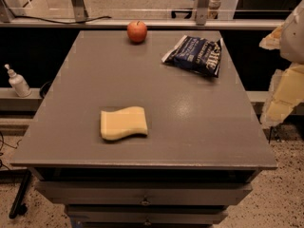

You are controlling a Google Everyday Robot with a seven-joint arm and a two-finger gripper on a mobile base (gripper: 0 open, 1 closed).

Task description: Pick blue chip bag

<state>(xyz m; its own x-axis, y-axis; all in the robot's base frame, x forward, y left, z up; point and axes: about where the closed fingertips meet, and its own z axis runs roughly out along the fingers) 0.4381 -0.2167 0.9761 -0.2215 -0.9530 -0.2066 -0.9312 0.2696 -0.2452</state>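
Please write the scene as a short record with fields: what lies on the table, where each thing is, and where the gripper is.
surface: grey table
blue chip bag: far right part of the table, lying flat, touching nothing else
apple: far edge, near the middle, left of the bag
yellow sponge: near half, left of centre
white pump bottle: off the table, at the left
gripper: right edge of the view, beside the table, apart from the bag
task state: bag not yet picked

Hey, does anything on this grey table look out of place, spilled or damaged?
Nothing spilled or damaged. The crinkly navy-blue foil chip bag lies crumpled and askew near the far right edge of the grey table. The gripper hangs beyond that edge, apart from the bag.
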